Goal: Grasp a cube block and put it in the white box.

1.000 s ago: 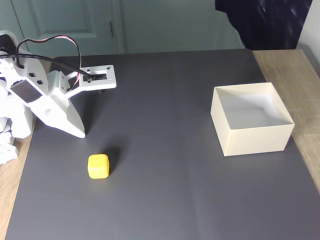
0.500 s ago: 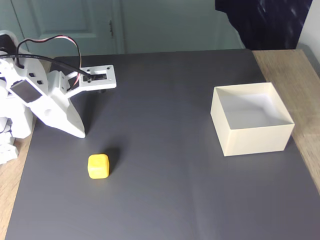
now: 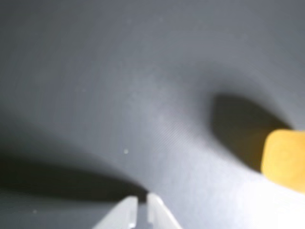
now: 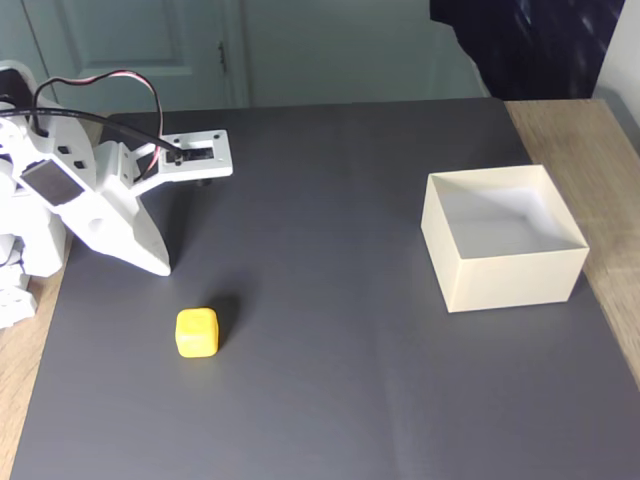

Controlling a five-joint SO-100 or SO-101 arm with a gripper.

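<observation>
A small yellow-orange cube block [image 4: 197, 332] sits on the dark mat at the lower left of the fixed view. It also shows at the right edge of the wrist view as the cube block [image 3: 285, 160]. My gripper [image 4: 158, 265] rests shut, tips down near the mat, a short way above and left of the cube, touching nothing. In the wrist view the two white fingertips of the gripper [image 3: 141, 206] sit together at the bottom edge. The white box [image 4: 503, 238] stands open-topped and empty at the right of the mat.
The dark grey mat [image 4: 330, 400] covers most of the wooden table [image 4: 590, 150]. The arm's white base and cables [image 4: 30, 180] fill the left edge. A door and dark cloth stand behind the table.
</observation>
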